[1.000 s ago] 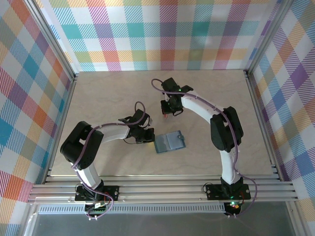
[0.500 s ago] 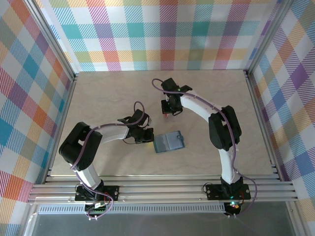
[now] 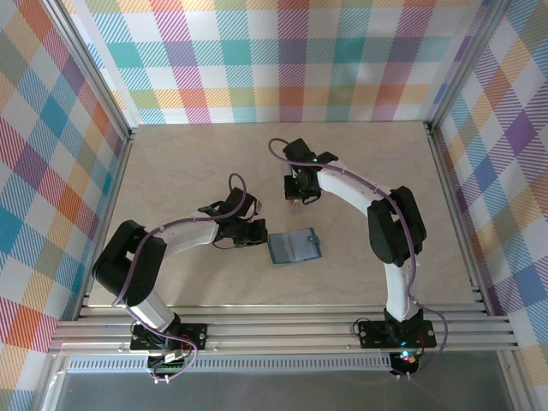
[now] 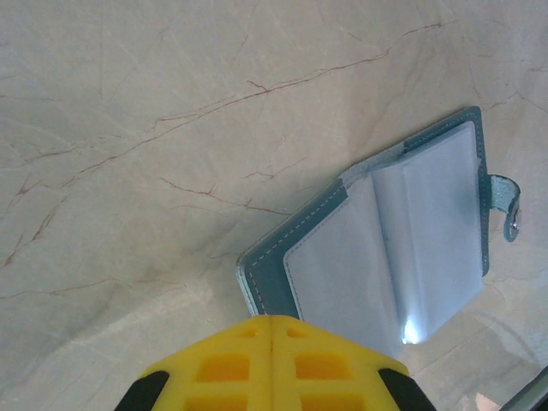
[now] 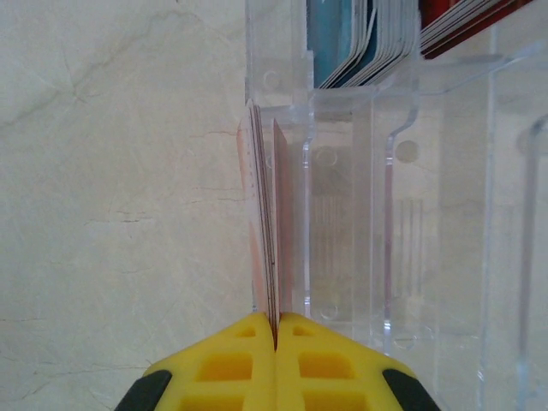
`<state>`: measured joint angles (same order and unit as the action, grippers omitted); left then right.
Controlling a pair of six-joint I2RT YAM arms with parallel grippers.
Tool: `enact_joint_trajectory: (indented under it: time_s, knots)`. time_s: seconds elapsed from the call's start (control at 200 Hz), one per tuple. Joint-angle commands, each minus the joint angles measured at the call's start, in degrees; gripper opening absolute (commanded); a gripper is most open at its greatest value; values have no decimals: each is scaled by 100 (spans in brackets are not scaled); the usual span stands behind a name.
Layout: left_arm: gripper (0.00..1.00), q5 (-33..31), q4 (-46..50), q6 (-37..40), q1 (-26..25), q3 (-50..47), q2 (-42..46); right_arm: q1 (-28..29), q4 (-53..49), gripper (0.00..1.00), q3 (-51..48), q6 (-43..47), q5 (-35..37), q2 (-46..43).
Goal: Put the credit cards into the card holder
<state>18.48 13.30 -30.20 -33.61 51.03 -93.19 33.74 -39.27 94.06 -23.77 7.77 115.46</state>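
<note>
The right tool [image 5: 276, 318] clamps a thin reddish plastic credit card [image 5: 267, 223] edge-on, ready for slotting, beyond the open teal-blue soft card holder [image 4: 385, 257] lying sleeves-up, while the left tool [image 4: 271, 318], pinched together empty, hovers just beside it, probably to steady it.
</note>
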Motion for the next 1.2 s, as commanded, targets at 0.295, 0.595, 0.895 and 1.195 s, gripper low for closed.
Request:
enact_joint_trajectory:
  time_s: [0.295,0.595,0.895,1.195]
  knots:
    - [2,31,214,-86,27,110,208,19,-55,0,-194,-207,205,-283]
    - [2,23,213,-82,21,124,169,61,-54,0,-57,-173,38,12]
    - [3,33,216,-177,16,279,270,72,-68,0,7,-75,-46,254]
    - [10,-420,766,-235,12,372,523,72,41,7,-27,54,-474,311]
